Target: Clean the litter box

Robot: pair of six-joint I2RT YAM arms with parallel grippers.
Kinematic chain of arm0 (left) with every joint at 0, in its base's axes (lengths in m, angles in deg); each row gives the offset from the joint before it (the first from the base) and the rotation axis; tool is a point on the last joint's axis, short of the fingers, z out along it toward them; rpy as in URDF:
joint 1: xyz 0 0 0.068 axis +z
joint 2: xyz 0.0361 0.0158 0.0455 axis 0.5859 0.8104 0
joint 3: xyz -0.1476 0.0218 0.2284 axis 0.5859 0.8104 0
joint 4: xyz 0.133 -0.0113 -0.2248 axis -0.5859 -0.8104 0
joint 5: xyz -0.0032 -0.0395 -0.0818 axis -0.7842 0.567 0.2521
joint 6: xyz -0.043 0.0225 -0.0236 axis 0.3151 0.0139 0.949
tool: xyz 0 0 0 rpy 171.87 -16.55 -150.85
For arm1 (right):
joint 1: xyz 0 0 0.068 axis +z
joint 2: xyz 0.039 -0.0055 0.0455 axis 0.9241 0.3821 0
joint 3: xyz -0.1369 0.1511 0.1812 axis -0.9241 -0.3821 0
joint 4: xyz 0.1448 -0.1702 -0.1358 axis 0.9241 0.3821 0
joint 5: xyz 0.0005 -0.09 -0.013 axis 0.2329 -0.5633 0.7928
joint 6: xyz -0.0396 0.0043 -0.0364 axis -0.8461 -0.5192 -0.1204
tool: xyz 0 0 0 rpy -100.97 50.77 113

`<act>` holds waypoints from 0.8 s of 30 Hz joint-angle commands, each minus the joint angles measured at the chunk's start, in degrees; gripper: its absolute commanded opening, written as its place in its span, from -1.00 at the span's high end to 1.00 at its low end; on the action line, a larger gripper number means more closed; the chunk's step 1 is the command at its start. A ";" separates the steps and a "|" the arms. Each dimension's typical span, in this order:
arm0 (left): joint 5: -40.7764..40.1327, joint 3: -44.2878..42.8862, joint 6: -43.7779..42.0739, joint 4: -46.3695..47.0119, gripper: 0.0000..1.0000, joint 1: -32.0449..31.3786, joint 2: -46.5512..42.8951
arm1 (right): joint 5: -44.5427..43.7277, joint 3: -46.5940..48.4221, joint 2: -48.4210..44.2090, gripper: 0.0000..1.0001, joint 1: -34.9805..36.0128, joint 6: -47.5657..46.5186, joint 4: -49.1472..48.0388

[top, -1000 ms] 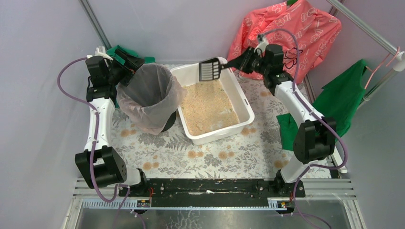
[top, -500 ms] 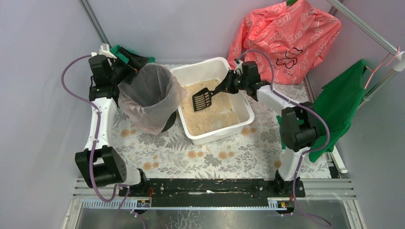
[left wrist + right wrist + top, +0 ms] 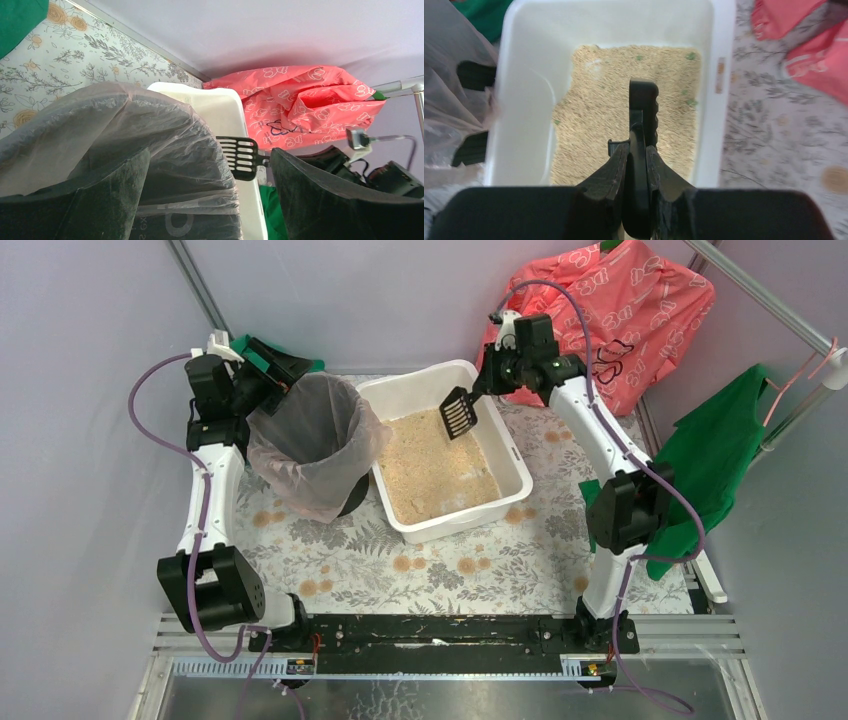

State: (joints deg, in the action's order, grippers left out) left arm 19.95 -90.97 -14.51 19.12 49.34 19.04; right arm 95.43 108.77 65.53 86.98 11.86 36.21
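Note:
The white litter box [image 3: 460, 521] with tan granules stands mid-table; it also shows in the right wrist view [image 3: 719, 50] and the left wrist view [image 3: 227, 107]. My right gripper [image 3: 490, 378] [image 3: 637, 147] is shut on the handle of a black slotted scoop [image 3: 459, 412] [image 3: 643, 100] [image 3: 243, 157], held tilted above the box's far part. A few green bits [image 3: 692, 102] lie in the granules. My left gripper [image 3: 278, 372] [image 3: 209, 152] is open, its fingers spread at the far rim of the black bag-lined bin [image 3: 310, 440] [image 3: 125, 130].
The bin leans against the box's left side. A pink garment [image 3: 610, 310] hangs behind the right arm. A green cloth [image 3: 715, 450] hangs at the right on a metal rail [image 3: 800, 390], another green cloth [image 3: 240, 345] lies behind the left gripper.
The scoop dipped from the far rim down into the granules, then rose again toward the box's far right. The left arm shifted slightly at the bin, then stayed still.

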 commanded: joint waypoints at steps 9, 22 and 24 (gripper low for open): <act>1.89 0.72 -0.33 3.98 -0.97 -0.55 1.65 | 1.89 -9.16 -2.81 1.00 1.93 -16.21 15.27; 2.05 1.21 -0.16 3.98 -0.97 -0.62 1.25 | 0.25 -13.31 -4.50 -0.55 3.67 -4.00 2.26; 2.27 1.42 -0.01 4.37 -0.97 -0.60 1.30 | 0.38 -10.68 -2.76 -0.81 3.46 -4.17 3.78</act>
State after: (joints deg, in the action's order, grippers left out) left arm 20.89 -90.23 -14.48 19.65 49.04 20.50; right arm 98.69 94.56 62.53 90.41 5.87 41.98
